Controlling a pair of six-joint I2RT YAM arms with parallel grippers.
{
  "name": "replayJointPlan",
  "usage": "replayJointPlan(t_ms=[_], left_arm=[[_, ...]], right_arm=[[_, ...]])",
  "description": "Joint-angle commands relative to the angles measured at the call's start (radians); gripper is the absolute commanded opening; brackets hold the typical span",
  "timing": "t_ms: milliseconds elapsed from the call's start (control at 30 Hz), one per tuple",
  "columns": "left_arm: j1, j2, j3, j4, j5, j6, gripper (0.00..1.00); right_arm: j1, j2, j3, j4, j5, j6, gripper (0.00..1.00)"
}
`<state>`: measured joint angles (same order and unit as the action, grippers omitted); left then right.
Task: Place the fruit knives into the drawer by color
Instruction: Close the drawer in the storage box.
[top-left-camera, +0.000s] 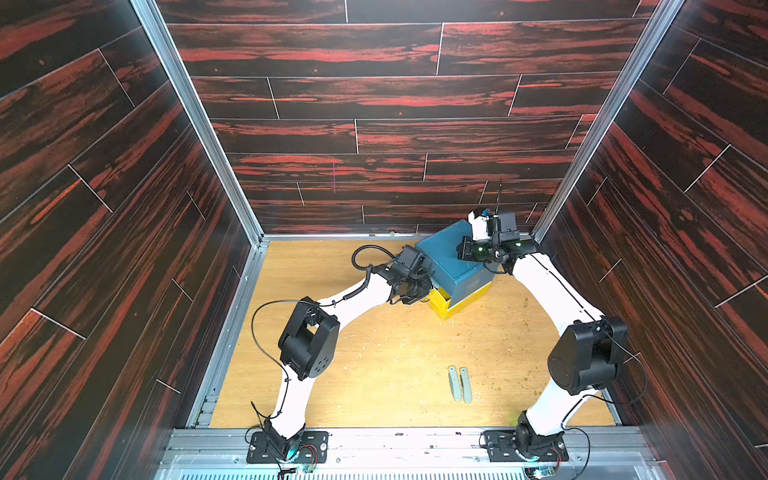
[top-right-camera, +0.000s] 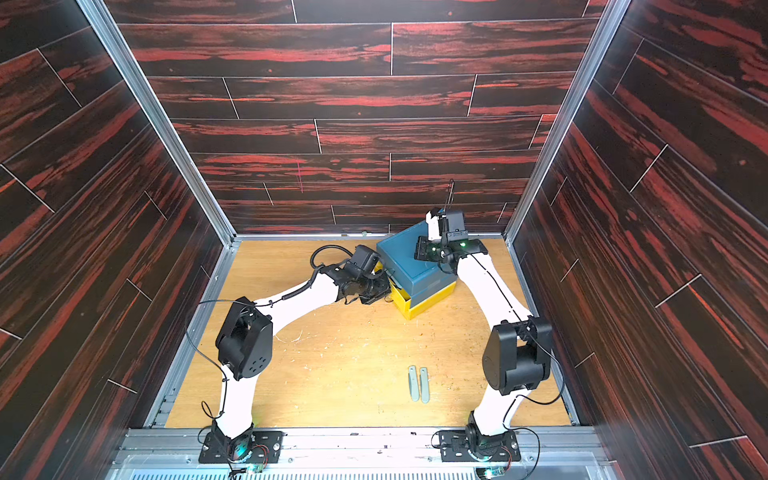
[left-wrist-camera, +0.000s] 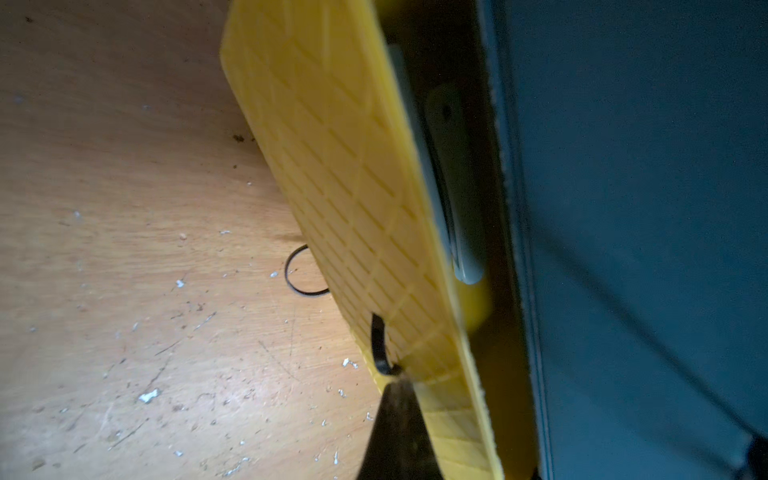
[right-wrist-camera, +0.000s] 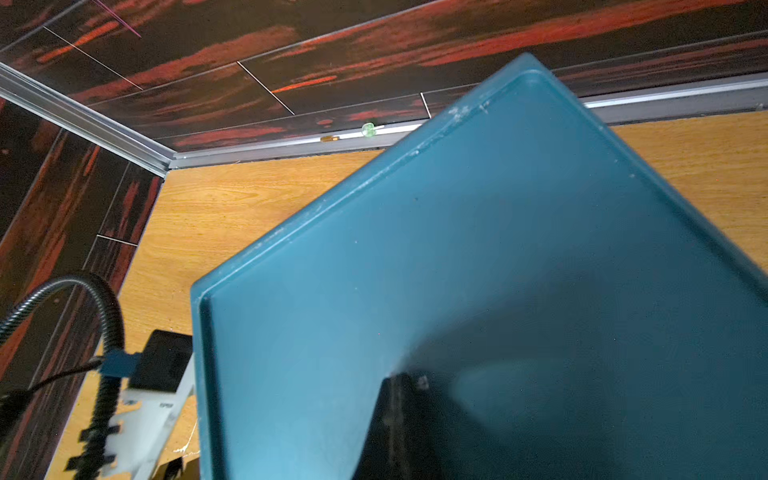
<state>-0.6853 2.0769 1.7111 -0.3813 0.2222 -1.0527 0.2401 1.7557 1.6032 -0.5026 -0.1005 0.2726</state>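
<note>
**A:** Why was the right gripper (right-wrist-camera: 402, 424) resting on top of the cabinet (top-left-camera: 449, 259)?

**B:** Its jaws were together and it pressed down on the blue top. That was most likely to stop the cabinet sliding while the other arm worked the drawer (top-left-camera: 439, 300).

**A:** And the left gripper (left-wrist-camera: 395, 415)?

**B:** It sat at the drawer's yellow front with its jaws together, the tip right beside the black loop (left-wrist-camera: 379, 345). The wrist view did not show whether it pinched that loop or only pushed on the panel.

**A:** Where were the knives?

**B:** The drawer stood part-open, and at least two pale knives (left-wrist-camera: 454, 166) lay inside it, seen through the gap behind its front. Two green knives (top-left-camera: 460, 384) lay side by side on the table (top-left-camera: 353, 374), near the right arm's base and well apart from the cabinet.

**A:** Why would the green pair be out there?

**B:** Probably because the sorting went by colour. The pale ones shared this drawer, so the green pair presumably belonged in another. A second loop (left-wrist-camera: 300, 274) showed nearer the table, which suggested a second drawer below.
</note>
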Motion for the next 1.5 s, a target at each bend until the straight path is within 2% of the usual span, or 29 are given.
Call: replayJointPlan(t_ms=[0, 233, 533, 767, 1000, 1200, 1367, 1467], left_arm=[[0.004, 0.006, 0.016, 0.053, 0.012, -0.01, 0.0], [0.004, 0.021, -0.001, 0.151, 0.036, -0.045, 0.0], [0.005, 0.042, 0.018, 0.165, 0.049, -0.048, 0.0], [0.004, -0.038, -0.057, 0.158, 0.025, -0.03, 0.01], [0.011, -0.134, -0.203, 0.189, 0.024, -0.002, 0.21], [0.039, -0.137, -0.364, 0.4, 0.069, -0.059, 0.39], [0.052, -0.097, -0.387, 0.431, 0.052, -0.035, 0.58], [0.058, -0.082, -0.393, 0.455, 0.034, -0.017, 0.61]], right_arm=[[-0.011, 0.102, -0.084, -0.292, 0.073, -0.005, 0.0], [-0.011, 0.106, -0.081, -0.297, 0.074, -0.008, 0.0], [-0.012, 0.107, -0.085, -0.298, 0.073, -0.008, 0.0], [-0.011, 0.113, -0.085, -0.298, 0.071, -0.008, 0.0], [-0.011, 0.11, -0.086, -0.298, 0.074, -0.007, 0.0], [-0.011, 0.107, -0.094, -0.298, 0.071, -0.006, 0.0], [-0.011, 0.105, -0.091, -0.298, 0.068, -0.007, 0.0], [-0.011, 0.108, -0.091, -0.298, 0.065, -0.008, 0.0]])
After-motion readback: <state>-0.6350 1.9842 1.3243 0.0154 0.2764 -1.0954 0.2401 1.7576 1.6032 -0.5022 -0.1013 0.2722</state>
